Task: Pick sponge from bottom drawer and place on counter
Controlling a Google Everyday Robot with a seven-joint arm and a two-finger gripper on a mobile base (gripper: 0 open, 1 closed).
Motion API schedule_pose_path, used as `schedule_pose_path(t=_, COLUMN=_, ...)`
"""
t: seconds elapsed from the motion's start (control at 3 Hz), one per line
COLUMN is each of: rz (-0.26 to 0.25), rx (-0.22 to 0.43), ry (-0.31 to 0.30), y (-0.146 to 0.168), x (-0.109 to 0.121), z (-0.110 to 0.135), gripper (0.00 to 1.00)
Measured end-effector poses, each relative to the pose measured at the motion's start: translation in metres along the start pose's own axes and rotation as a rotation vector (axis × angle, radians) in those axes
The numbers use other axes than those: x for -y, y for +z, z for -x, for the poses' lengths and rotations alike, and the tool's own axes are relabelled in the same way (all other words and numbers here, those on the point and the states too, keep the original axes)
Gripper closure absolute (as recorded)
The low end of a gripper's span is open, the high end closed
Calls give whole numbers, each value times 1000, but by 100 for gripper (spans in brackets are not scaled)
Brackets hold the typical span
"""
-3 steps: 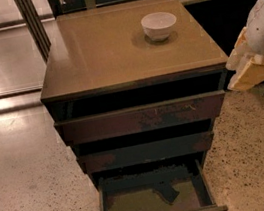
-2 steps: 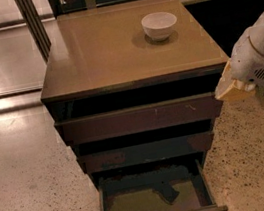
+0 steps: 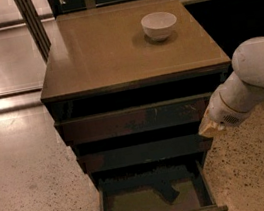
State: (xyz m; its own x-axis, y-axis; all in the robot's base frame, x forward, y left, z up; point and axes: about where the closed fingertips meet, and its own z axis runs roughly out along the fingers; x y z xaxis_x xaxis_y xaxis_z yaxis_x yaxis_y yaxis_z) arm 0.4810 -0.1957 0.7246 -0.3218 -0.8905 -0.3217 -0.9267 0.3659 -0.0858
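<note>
Sponge (image 3: 166,191): you see it as a small dark patch lying flat on the olive floor of the bottom drawer (image 3: 135,207), right of the floor's centre and closer to the back wall than to the front. Its outline is soft, so you cannot tell its exact edges, and only the dark top layer shows. Nothing touches it. The bottom drawer is the lowest of 3 and stands pulled out toward the camera, with dark side walls and its front rail running along the lower edge of the view. The 2 drawers above it sit further back. The middle drawer (image 3: 145,152) is stepped out a little, and the top drawer (image 3: 134,119) has a scuffed front with a dark gap over it. The counter (image 3: 107,51) is tan and slightly glossy. It carries 1 white bowl (image 3: 159,25), upright at the back right and well apart from the front edge. The gripper (image 3: 207,128) shows as a tan tip at the end of the white arm (image 3: 255,68), which comes in from the right edge of the view. It sits at the cabinet's front right corner, level with the middle drawer and just beside that drawer's right end. It is above and to the right of the open drawer and well apart from the sponge. You cannot tell whether it touches the drawer front, nor whether it is open or closed. The speckled floor (image 3: 29,186) lies around the cabinet.
</note>
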Motion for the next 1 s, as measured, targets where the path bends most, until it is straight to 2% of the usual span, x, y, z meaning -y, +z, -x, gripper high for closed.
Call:
schedule_pose_path(t=0.33, rz=99, rx=-4, ry=44, y=70, x=-6, z=-17, gripper=100)
schedule_pose_path(t=0.67, rz=99, rx=-4, ry=44, y=70, x=-6, z=-17, gripper=100)
schedule_pose_path(t=1.0, rz=72, rx=26, ry=45, y=93, x=-4, z=-24, gripper=100)
